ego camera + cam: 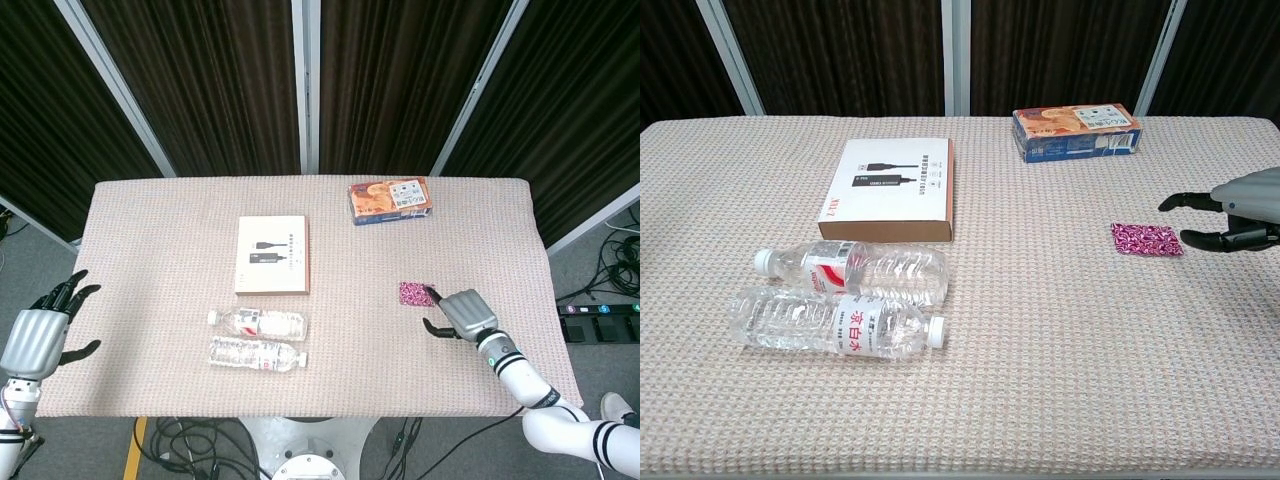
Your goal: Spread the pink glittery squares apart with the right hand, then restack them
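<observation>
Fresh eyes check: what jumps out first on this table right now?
The pink glittery squares, still in one small stack, lie on the table's right side, with the right hand beside them, fingertips at their edge. Left of centre, two clear water bottles lie side by side in front of a flat white box. A blue-and-orange snack box sits at the far edge.

1. The right robot hand enters at the right edge, dark fingers spread beside the pink glittery squares.
2. Two clear bottles lie on the bench.
3. A white box and a snack carton sit further back.
</observation>
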